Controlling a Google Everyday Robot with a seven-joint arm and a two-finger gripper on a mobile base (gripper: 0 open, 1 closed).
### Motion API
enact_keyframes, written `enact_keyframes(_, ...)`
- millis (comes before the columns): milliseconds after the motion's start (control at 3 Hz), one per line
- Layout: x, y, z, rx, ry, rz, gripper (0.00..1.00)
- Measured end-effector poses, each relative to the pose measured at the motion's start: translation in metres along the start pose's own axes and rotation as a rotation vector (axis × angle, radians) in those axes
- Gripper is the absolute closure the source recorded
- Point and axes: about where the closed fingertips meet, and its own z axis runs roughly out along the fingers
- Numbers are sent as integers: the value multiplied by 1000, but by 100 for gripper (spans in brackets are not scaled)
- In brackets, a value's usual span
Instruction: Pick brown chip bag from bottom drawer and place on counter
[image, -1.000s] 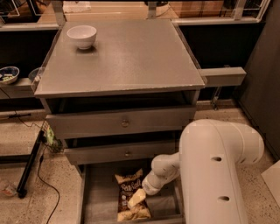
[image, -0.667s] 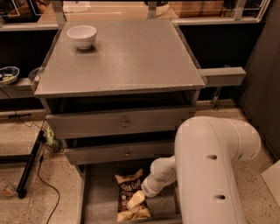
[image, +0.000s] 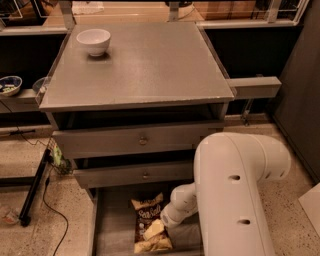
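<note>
In bottom drawer (image: 112, 227), tool (image: 164, 221) hangs beside brown chip bag (image: 148, 216).

Brown chip bag (image: 146, 216) (gripper (image: 164, 222) apparently beside)

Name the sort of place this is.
Likely a kitchen or pantry mock-up: white bowl on the counter, chip bag in the open bottom drawer. The gripper sits low in that drawer, beside the bag.

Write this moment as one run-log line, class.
phase: pick | gripper: low in bottom drawer, at brown chip bag | bag: lying in drawer | counter: white bowl
</note>
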Motion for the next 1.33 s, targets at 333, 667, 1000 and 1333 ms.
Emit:
enact_keyframes(333,-37,-11,11,-11,-57,89,0)
enact_keyframes(667,-37,-11,11,-11,-57,89,0)
enact_keyframes(1000,-35,5,38,-68,-23,88,0)
enact_keyframes(1333,-35,13,53,-101,-5,87,0)
